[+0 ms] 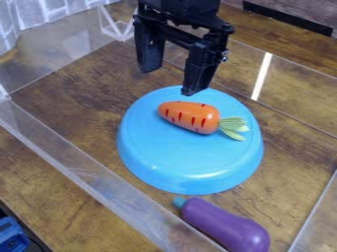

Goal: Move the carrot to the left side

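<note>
A small orange carrot (192, 116) with dark stripes and a light green leafy end lies on its side on a round blue plate (171, 162) in the middle of the wooden table. Its green end points right. My black gripper (175, 64) hangs just behind and above the carrot, fingers pointing down and spread apart, with nothing between them. The fingertips (198, 81) stand above the plate's far rim and do not touch the carrot.
A purple eggplant toy (227, 226) lies at the front, just off the plate's near edge. Clear plastic walls (53, 148) run along the left and front of the wooden table (66, 84). Bare wood lies to the left of the plate.
</note>
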Robot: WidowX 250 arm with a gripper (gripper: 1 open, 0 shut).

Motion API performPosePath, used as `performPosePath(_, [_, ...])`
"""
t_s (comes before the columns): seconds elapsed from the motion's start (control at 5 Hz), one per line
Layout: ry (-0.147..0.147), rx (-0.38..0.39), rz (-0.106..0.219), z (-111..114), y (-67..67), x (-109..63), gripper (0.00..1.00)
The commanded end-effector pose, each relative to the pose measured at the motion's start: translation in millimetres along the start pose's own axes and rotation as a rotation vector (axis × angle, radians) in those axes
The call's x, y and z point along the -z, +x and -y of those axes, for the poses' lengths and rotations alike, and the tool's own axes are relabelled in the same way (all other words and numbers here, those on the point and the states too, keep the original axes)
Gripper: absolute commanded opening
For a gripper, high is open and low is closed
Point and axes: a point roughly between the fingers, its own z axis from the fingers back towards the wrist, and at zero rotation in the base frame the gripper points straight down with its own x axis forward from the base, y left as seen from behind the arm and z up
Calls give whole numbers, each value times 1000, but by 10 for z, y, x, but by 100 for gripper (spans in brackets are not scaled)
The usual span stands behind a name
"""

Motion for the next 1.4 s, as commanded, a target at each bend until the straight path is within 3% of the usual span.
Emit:
performPosePath(0.0, [3,64,-8,14,31,57,100])
performPosePath(0.6, [45,375,14,122,266,378,100])
performPosePath(1.2, [84,458,54,169,445,651,100])
